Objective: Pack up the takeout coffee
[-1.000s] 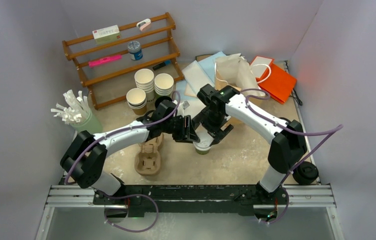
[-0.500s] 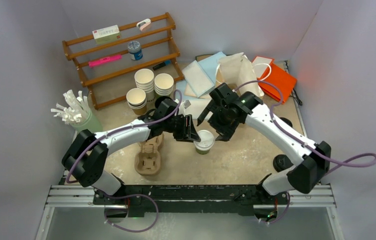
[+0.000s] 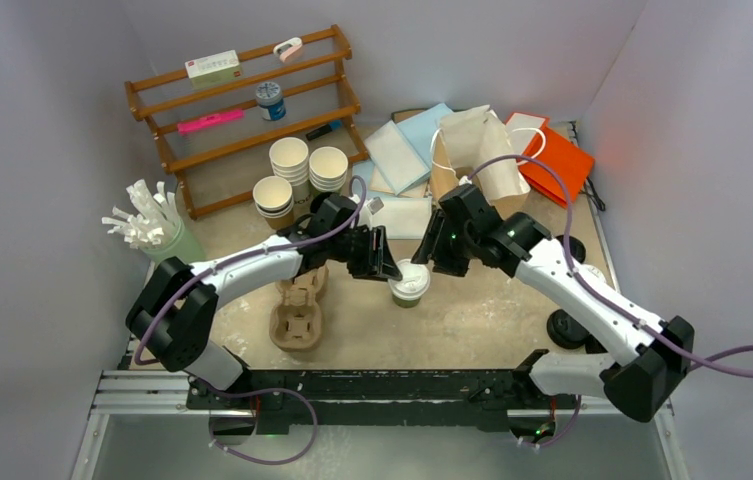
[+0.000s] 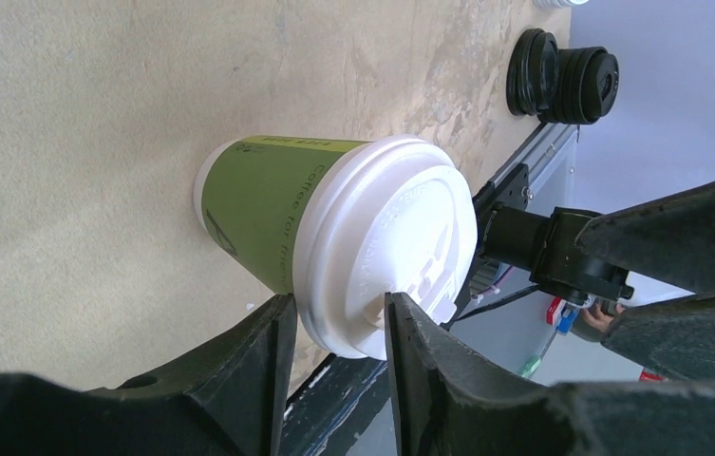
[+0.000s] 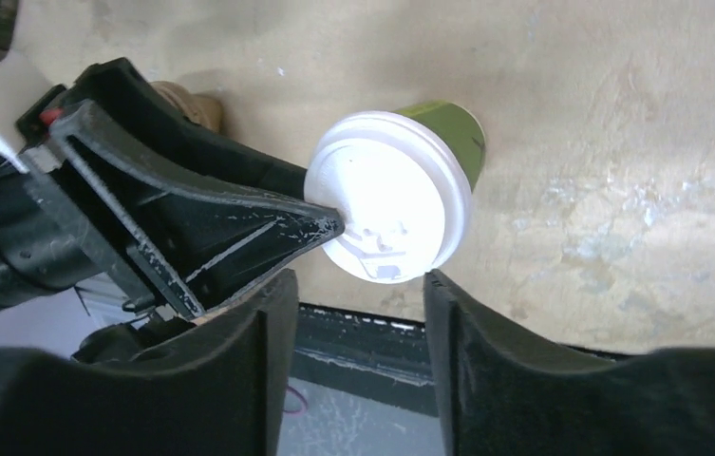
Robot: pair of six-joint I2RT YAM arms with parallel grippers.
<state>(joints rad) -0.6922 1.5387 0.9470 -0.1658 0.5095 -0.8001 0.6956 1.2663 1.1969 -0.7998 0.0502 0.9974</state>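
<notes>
Lidded cup held left, right arm backing off

Top view: the right pincer (image 3: 439, 252), narrowing, has drawn off the green cup (image 3: 410, 291) at mid-surface. Left wrist: the left pincer (image 4: 334, 318) pinches the white lid (image 4: 386, 245). Right wrist: jaws apart, holding nothing; lidding looks unfinished, pressing the lid next.

I count one green cup (image 3: 409, 291) with a white lid (image 4: 386, 247) between my two hands. Behind it, toward the wooden rack (image 3: 242, 110), I count three stacks of paper cups (image 3: 297, 172). One pulp tray (image 3: 298, 312) lies left of the green cup. Right of it, two black lids (image 4: 562, 74) rest together.
</notes>
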